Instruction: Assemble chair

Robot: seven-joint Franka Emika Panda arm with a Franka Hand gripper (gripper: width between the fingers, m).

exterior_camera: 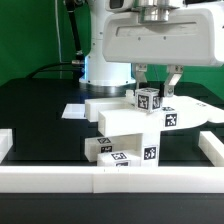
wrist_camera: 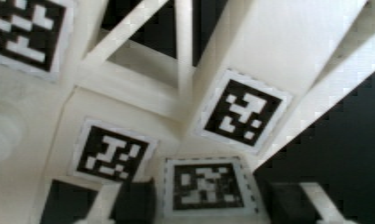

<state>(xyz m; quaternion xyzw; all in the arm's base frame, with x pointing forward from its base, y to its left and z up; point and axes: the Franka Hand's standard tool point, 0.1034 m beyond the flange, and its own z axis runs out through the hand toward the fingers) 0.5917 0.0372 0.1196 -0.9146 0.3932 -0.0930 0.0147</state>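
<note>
Straddling tagged post (exterior_camera: 148, 100) atop chair stack (exterior_camera: 125, 128), fingers (exterior_camera: 172, 80) partly closed; border rail (exterior_camera: 110, 178) near.

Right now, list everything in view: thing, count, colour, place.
chair pieces: several, exact count unclear, matte white with black-and-white tags, piled mid-table; a small tagged cube sits on top.
marker board: one, white, flat on the table towards the exterior view's left, behind the pile.
border rail: one, white, along the table's near edge and both sides.
table: one, black.
curtain: one, green, behind.
robot arm: one, glossy white, rear centre.
gripper: one, above the cube; whether the jaws touch it is unclear.
</note>
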